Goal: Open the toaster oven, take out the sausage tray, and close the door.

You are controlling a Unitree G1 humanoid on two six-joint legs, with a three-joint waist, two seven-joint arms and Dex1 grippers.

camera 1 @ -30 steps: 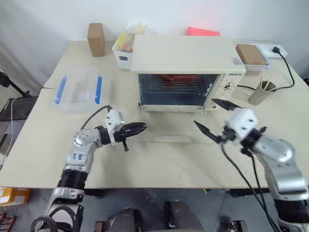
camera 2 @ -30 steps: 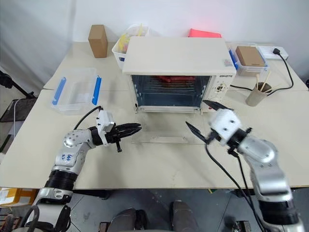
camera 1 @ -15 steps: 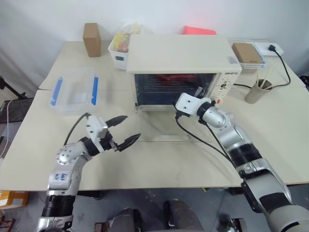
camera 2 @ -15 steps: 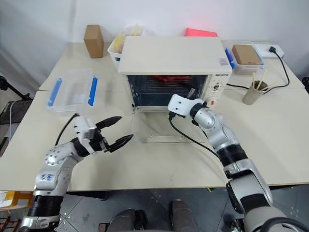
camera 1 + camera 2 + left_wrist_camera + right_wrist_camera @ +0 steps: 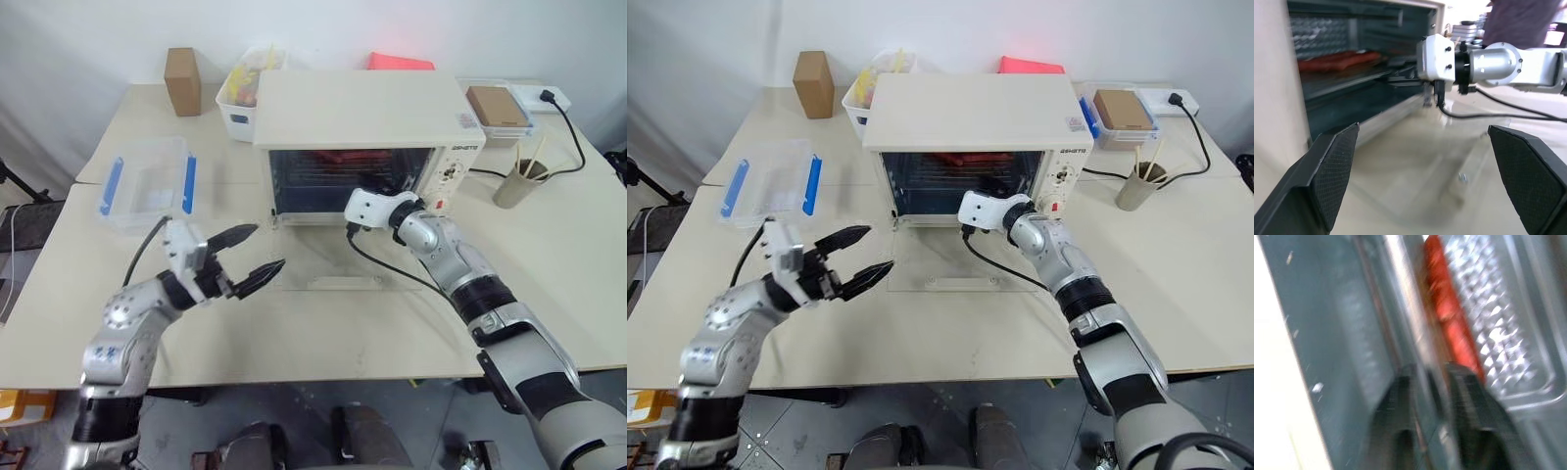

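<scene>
Since a second ago the right gripper (image 5: 991, 199) has swung from open air beside the toaster oven (image 5: 362, 137) into its mouth, and its fingers, spread wide then, have drawn together; in the right wrist view the two dark fingers (image 5: 1469, 396) stand close on either side of a thin metal edge, apparently the front rim of the sausage tray (image 5: 1488, 328), though blur keeps me from saying whether they truly pinch it; meanwhile the left gripper (image 5: 249, 253) has gone from shut to wide open and has lifted a little, holding nothing, above the table (image 5: 323, 333) off the door's left side; the door (image 5: 338, 266) lies folded down flat on the table in front of the oven, so the opening step looks done; the tray sits on the rack inside with red sausages (image 5: 1339, 59) on it; by my reading, the pull-out is about to begin, and a weak hold on the rim could slip.
</scene>
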